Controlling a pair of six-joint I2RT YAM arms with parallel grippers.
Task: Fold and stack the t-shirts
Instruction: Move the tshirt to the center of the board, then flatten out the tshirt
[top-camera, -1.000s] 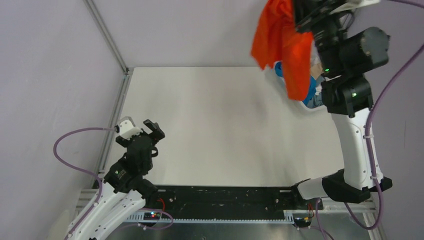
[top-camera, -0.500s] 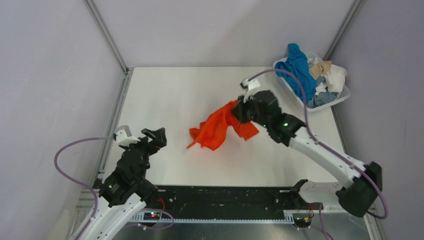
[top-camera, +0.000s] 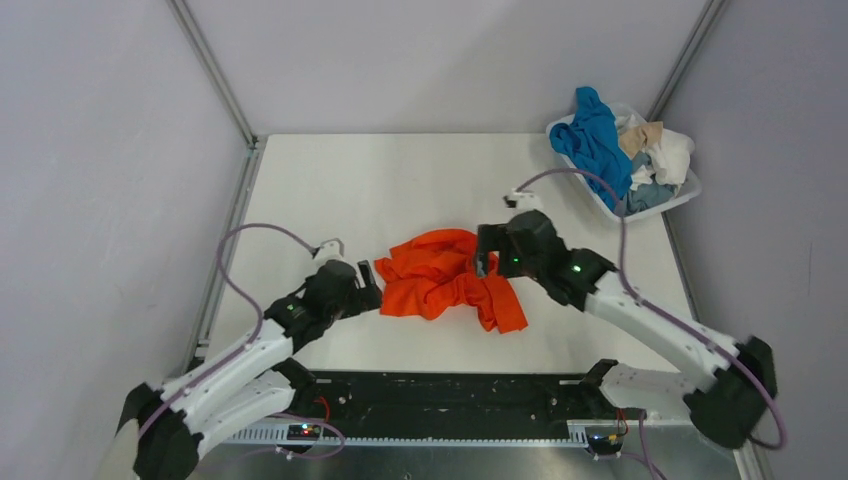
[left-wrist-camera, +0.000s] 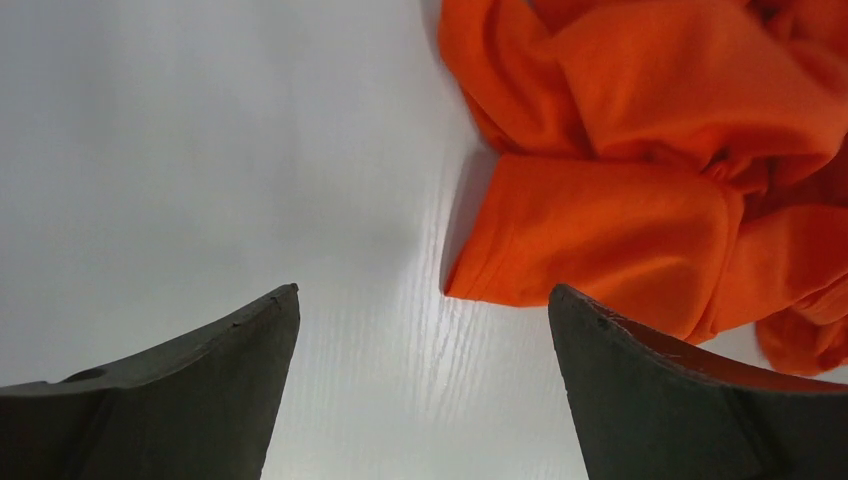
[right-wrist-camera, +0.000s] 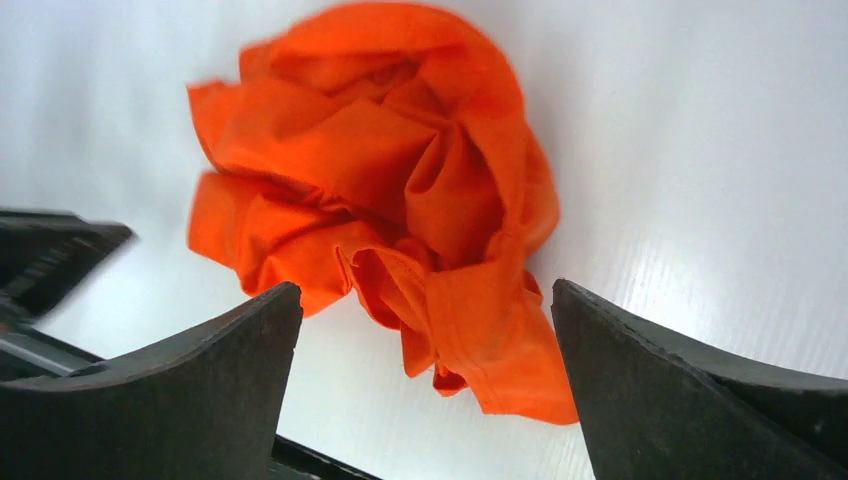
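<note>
Both grippers are spread wide and hold nothing. The left gripper (top-camera: 371, 284) is low over the table (top-camera: 400, 180), just beside the left edge of the orange t-shirt (top-camera: 445, 285). The right gripper (top-camera: 483, 252) is at the heap's right side, its jaws framing the cloth in the wrist view. Whether either one touches the fabric cannot be told. The orange t-shirt lies crumpled in a loose mound near the middle of the table, closer to the near edge, with one flap trailing toward the right arm's side.

At the far right corner sits a white basket (top-camera: 655, 211), well apart from the grippers. A blue shirt (top-camera: 595, 140) is draped over its left rim, with a beige shirt (top-camera: 646, 132), a white shirt (top-camera: 676, 152) and a pale grey-blue shirt (top-camera: 641, 194) bunched inside. Nothing lies between the basket and the orange heap.

Purple cables (top-camera: 232, 262) loop from both arms above the tabletop. The table is matt white with a faint wood grain. A black rail (top-camera: 450, 395) runs along its near edge between the arm bases. Pale lilac-grey walls close it in, with aluminium posts (top-camera: 212, 72) at the far corners.
</note>
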